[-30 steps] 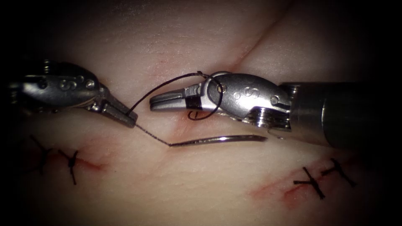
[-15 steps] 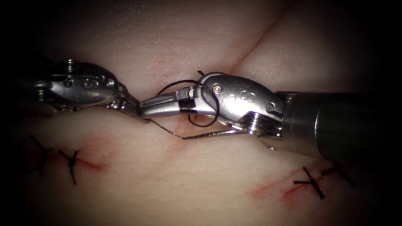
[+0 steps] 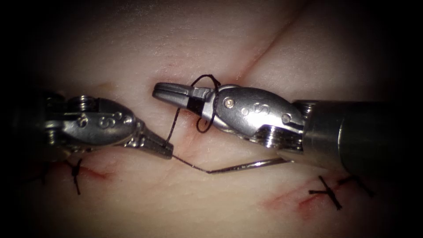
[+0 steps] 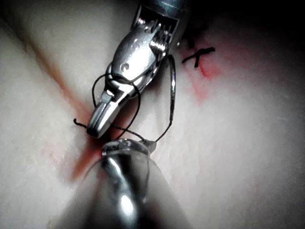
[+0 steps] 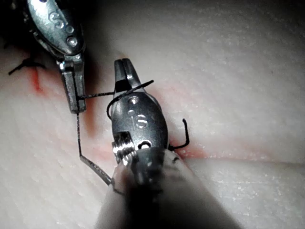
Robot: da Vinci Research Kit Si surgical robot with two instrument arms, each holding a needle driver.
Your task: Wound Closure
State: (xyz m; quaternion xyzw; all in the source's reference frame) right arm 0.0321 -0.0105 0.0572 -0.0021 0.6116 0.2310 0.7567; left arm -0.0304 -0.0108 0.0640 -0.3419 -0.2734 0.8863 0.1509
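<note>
My left tool (image 3: 165,151) is shut on the black thread (image 3: 174,125) just above the swaged end of the needle (image 3: 246,166). The curved needle lies loose on the tissue (image 3: 185,202), outside it, in front of the right tool; neither tool holds it. From the left jaws the thread climbs to my right tool (image 3: 169,91), whose jaws are shut, and is looped around them (image 3: 207,103). In the left wrist view, the needle (image 4: 172,90) lies beside the right tool (image 4: 97,125). A short thread tail (image 5: 183,131) stands at the cut (image 3: 264,50).
Two other short cuts, each closed with black knotted stitches, lie at the lower left (image 3: 76,171) and lower right (image 3: 328,192). Red fluid stains the tissue around them and under the right tool (image 3: 189,134). The right tool's thick shaft (image 3: 361,132) crosses the right side.
The left tool moved in towards the right jaws, then drew down and away with the thread, dragging the needle lower. The right tool's jaws lifted, with the loop staying around them.
</note>
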